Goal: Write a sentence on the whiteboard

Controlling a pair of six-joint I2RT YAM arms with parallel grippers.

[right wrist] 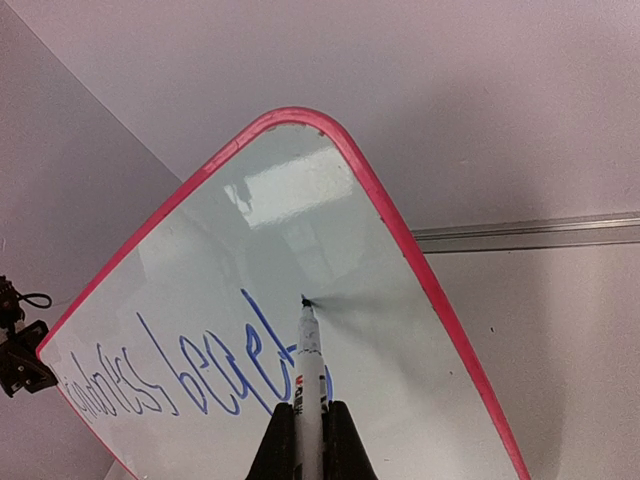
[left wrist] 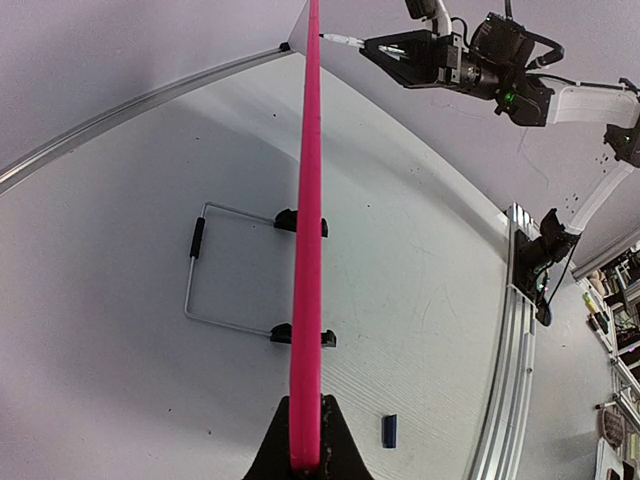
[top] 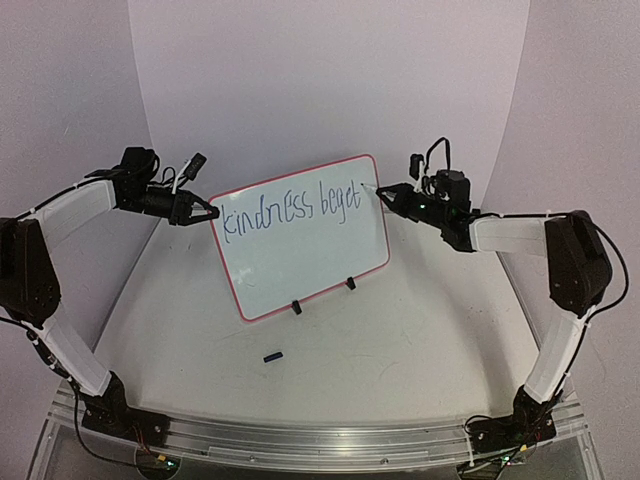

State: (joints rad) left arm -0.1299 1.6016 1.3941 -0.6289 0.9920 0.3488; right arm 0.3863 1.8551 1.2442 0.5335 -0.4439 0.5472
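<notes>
The whiteboard (top: pixel 310 262) with its red rim stands tilted mid-table on two black feet. The sentence (top: pixel 290 207) so reads "kindness beget" in blue along the top line. My left gripper (top: pixel 207 212) is shut on the board's left rim; its wrist view shows the whiteboard (left wrist: pixel 307 250) edge-on, pinched in the left gripper (left wrist: pixel 306 402). My right gripper (top: pixel 388 196) is shut on a white marker (right wrist: pixel 309 365), whose tip touches the whiteboard (right wrist: pixel 300 215) just right of the sentence (right wrist: pixel 215 375), near the top right corner. The right gripper (right wrist: pixel 308 412) clamps the marker's barrel.
A small dark-blue marker cap (top: pixel 272 355) lies on the table in front of the board, also seen as the cap (left wrist: pixel 390 430) from the left wrist. A wire stand (left wrist: pixel 200 270) props the board from behind. An aluminium rail (top: pixel 320 440) runs along the near edge.
</notes>
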